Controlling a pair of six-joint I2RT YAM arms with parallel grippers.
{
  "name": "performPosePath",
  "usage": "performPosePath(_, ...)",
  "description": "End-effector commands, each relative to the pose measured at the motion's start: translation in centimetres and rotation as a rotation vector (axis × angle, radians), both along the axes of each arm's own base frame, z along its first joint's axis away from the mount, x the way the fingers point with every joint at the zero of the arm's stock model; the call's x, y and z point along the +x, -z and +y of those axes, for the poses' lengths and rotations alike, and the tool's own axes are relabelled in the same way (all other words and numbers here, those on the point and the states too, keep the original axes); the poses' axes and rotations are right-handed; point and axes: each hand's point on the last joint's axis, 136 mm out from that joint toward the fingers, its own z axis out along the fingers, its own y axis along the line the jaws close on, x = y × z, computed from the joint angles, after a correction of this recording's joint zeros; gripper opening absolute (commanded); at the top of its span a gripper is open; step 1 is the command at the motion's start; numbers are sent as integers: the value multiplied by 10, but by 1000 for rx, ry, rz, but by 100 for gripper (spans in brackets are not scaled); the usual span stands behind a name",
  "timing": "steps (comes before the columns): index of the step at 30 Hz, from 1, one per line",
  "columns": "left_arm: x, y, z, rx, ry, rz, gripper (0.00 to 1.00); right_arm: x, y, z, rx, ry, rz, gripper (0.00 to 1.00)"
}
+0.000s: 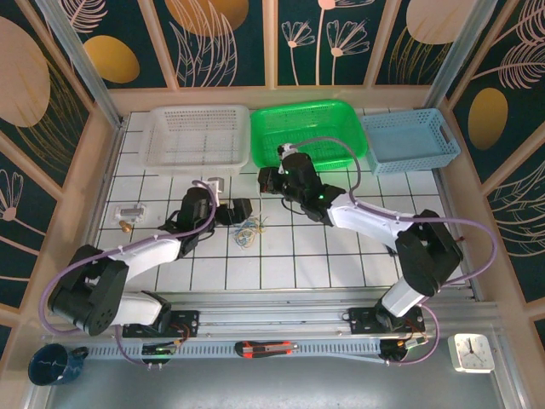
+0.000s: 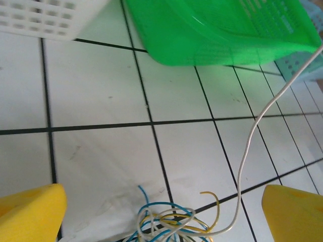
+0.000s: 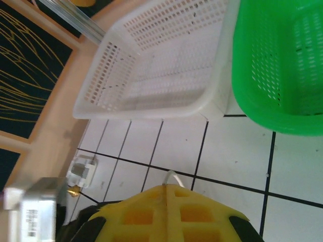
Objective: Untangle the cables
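- The cables (image 1: 246, 228) are a small loose clump of blue, pale yellow and whitish-grey strands. They lie on the white tiled tabletop (image 1: 341, 256), a bit left of centre and well in front of the baskets.
- From the left wrist, the clump (image 2: 169, 224) sits at the bottom edge, between the two yellow pads (image 2: 30, 214) and touching neither.
- One whitish-grey strand (image 2: 250, 136) leaves the clump, lifts off the tiles and runs up and right, out of frame near the green basket's corner.
- The left jaws are spread wide open either side of the clump, holding nothing.
- The right jaws are closed. A short whitish wire end (image 3: 171, 176) pokes out of the seam between their yellow pads (image 3: 136, 217), so they're pinching that whitish-grey strand. They hang above the tiles just in front of where the white and green baskets meet.
- Along the far edge, left to right, are the white basket (image 1: 197, 136), green basket (image 1: 306, 128) and blue basket (image 1: 409, 141).
- Off to the left of the clump there's a small metal part (image 1: 129, 210) with a brass bit (image 1: 125, 226) just beside it.
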Motion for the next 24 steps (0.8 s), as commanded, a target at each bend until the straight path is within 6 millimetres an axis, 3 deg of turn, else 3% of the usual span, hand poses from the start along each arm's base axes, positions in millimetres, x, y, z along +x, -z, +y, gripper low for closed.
performPosePath(1, 4, -5, -22, 43, 89, -60, 99, -8, -26, -5, 15, 4, -58, 0)
performPosePath(8, 12, 19, -33, 106, 86, -31, 93, -15, -71, -11, 57, 15, -136, 0)
performPosePath(11, 10, 24, -29, 108, 63, -23, 91, -15, -74, -15, 34, 24, -143, 0)
performPosePath(14, 7, 13, -20, 84, 17, -55, 92, -9, -51, -20, -43, 41, -109, 0)
performPosePath(18, 5, -3, 3, 69, -105, -76, 97, -3, -4, -20, -120, 13, -17, 1)
performPosePath(21, 7, -11, 17, 61, -193, -62, 98, 0, 25, -22, -166, 27, 27, 19)
performPosePath(24, 12, -12, 18, 51, -197, -10, 92, 1, 47, -27, -185, 46, 65, 38)
